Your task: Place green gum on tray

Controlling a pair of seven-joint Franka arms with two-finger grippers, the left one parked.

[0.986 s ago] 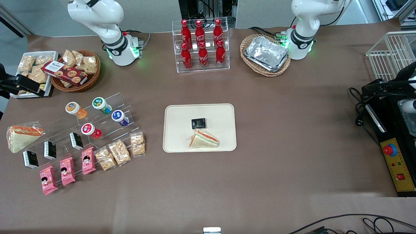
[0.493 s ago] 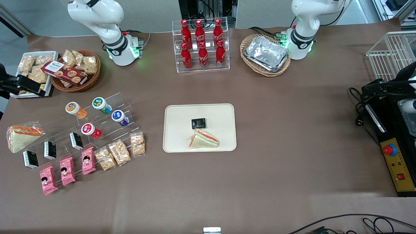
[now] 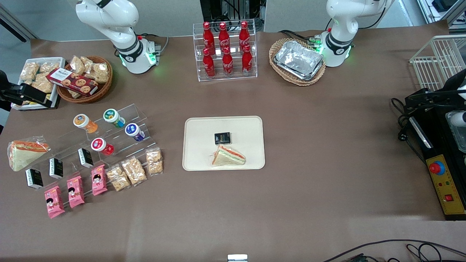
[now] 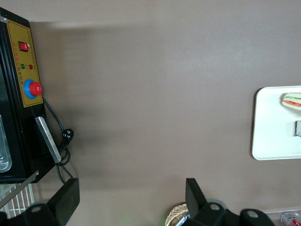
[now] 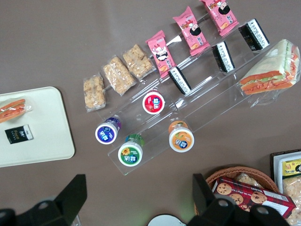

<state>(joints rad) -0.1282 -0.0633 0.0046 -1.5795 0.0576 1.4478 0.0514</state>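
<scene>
The green gum point(image 3: 113, 117) has a teal body and a white lid. It lies on the upper step of a clear acrylic stand point(image 3: 140, 113), beside an orange jar point(image 3: 85, 122). It also shows in the right wrist view point(image 5: 130, 153). The cream tray point(image 3: 247, 131) lies mid-table and holds a sandwich point(image 3: 228, 156) and a small black packet point(image 3: 222, 138); it also shows in the right wrist view point(image 5: 47, 136). My gripper point(image 3: 32, 97) hangs high over the working arm's end of the table, above a box of snacks. It is open and empty point(image 5: 138, 200), well apart from the gum.
A blue jar point(image 3: 134, 131) and a red jar point(image 3: 101, 146) sit on the lower step. Black packets, pink packets and cereal bars lie nearer the front camera. A wrapped sandwich point(image 3: 23, 153) lies on the stand. A wicker basket of biscuits point(image 3: 85, 78) and a cola rack point(image 3: 225, 51) stand farther back.
My gripper has not moved. Nothing else has moved.
</scene>
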